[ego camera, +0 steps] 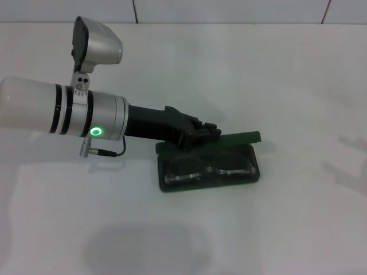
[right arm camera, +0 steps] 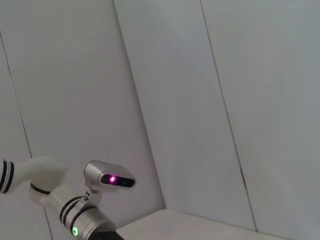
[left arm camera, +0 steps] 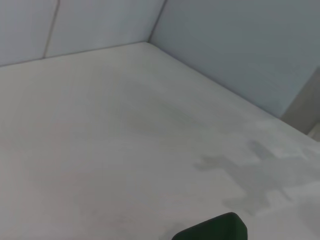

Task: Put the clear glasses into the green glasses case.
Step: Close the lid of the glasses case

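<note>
lying inside the green glasses case (ego camera: 209,171), the clear glasses (ego camera: 207,168) sit lenses up in the tray part, which rests flat on the white table (ego camera: 275,86). the lid (ego camera: 241,138) stands tipped up along the far edge — one dark green corner of it shows in the left wrist view too. the left gripper (ego camera: 202,133) is right at that far edge, touching or just over the lid and the hinge side; i cannot tell if it is gripping or let go. the right gripper is not seen anywhere. if the left arm drags sideways, it could catch the lid and slide the whole case — or bump the glasses out.
</note>
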`<state>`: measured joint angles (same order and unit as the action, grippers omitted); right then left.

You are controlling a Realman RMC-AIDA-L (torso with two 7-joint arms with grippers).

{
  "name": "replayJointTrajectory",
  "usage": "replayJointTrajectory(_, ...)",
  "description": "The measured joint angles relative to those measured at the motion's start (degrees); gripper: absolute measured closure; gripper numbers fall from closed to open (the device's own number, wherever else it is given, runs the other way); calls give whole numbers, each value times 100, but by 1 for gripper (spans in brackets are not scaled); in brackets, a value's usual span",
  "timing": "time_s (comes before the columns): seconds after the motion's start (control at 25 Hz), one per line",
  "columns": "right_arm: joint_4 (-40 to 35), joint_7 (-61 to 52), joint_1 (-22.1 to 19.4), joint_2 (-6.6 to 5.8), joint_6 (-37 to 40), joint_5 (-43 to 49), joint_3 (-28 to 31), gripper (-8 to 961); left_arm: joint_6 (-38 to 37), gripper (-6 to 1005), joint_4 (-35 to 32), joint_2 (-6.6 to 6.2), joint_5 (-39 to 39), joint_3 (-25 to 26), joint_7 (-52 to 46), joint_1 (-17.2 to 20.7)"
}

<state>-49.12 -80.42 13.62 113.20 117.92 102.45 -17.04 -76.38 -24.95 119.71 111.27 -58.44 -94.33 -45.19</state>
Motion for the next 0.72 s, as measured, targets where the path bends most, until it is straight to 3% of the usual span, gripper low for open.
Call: replayJointTrajectory(0.72, 25, 3, 27, 0, 21, 82, -1, 174, -254, 857, 52, 22, 6, -221, 24, 165)
